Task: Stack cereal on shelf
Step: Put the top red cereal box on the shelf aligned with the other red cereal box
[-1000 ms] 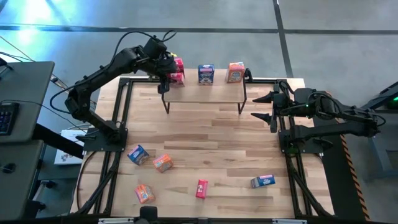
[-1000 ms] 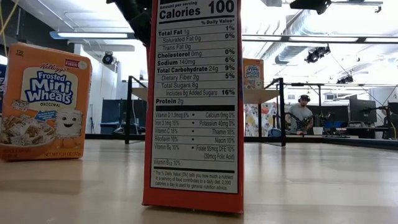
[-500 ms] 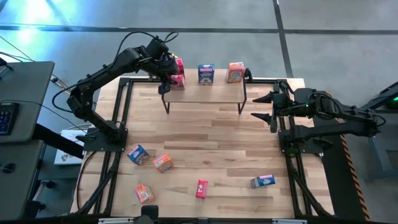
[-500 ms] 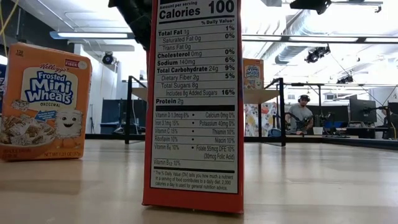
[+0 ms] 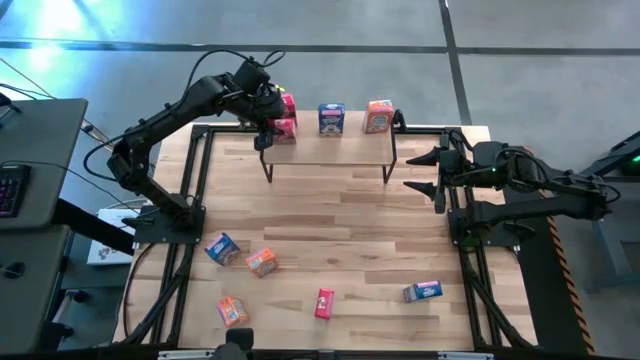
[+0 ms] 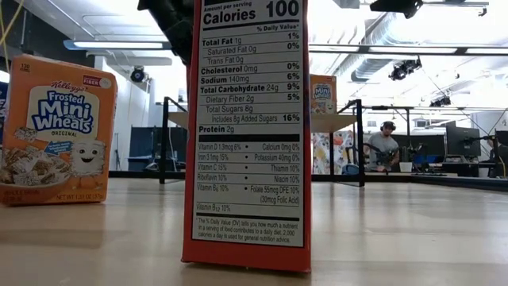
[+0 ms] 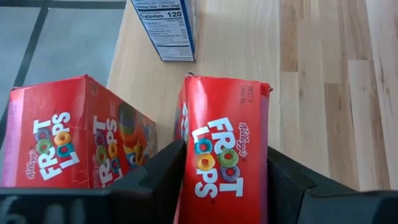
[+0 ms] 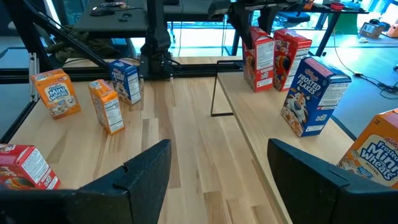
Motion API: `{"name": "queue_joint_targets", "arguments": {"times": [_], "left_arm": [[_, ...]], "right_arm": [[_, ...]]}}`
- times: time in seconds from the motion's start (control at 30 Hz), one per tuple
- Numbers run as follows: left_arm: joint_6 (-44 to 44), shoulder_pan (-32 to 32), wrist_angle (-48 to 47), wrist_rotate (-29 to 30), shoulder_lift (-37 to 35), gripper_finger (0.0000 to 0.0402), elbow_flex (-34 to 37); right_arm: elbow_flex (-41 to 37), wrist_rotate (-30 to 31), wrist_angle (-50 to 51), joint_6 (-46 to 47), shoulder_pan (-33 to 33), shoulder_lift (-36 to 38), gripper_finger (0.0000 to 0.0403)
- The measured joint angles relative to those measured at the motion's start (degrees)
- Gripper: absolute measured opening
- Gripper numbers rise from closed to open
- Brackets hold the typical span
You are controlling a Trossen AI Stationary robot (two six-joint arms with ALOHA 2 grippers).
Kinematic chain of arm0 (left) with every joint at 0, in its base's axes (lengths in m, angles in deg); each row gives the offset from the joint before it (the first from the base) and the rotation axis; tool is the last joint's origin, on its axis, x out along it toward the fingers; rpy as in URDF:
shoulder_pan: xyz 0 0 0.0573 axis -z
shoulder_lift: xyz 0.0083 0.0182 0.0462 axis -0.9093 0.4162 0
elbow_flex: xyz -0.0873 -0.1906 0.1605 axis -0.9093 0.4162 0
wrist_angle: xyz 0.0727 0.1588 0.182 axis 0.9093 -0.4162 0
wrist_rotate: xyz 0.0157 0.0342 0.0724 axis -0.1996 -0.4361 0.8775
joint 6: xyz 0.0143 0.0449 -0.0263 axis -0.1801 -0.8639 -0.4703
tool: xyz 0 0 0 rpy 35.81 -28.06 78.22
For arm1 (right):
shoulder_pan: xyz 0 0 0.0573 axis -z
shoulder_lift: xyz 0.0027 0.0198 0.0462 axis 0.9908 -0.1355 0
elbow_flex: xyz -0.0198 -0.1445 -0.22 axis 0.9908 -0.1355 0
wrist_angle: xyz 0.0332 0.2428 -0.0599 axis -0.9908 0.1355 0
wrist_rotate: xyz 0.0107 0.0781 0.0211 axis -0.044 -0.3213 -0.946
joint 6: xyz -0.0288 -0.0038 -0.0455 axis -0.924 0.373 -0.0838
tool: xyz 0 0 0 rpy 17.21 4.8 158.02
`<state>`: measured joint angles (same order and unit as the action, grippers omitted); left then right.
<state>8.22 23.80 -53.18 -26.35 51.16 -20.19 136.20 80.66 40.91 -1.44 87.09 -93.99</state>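
shelf (image 5: 330,148): light wood board on thin black legs, sitting at the far side | on shelf: two red boxes (image 5: 286,113) standing side by side at its left end, blue box (image 5: 332,118) standing in the middle, orange box (image 5: 379,116) standing at the right end | on table: five boxes (image 5: 262,262) sitting spread out near the front

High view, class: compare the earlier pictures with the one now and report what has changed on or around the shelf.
Nothing visibly changed. The left gripper is at the shelf, its fingers either side of a red Froot Loops box standing beside a second one. The right gripper waits open at the table's right edge.
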Motion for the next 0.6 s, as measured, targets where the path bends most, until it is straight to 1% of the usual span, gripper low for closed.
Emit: {"name": "queue_joint_targets", "arguments": {"times": [0.2,0.6], "left_arm": [[0.0,0.0,0.0,0.0,0.0,0.0187,0.0],[-1.0,-0.1,1.2,0.0,0.0,0.0189,0.0]], "right_arm": [[0.0,0.0,0.0,0.0,0.0,0.0,0.0259],[0.0,0.0,0.0,0.0,0.0,0.0,0.0259]]}}
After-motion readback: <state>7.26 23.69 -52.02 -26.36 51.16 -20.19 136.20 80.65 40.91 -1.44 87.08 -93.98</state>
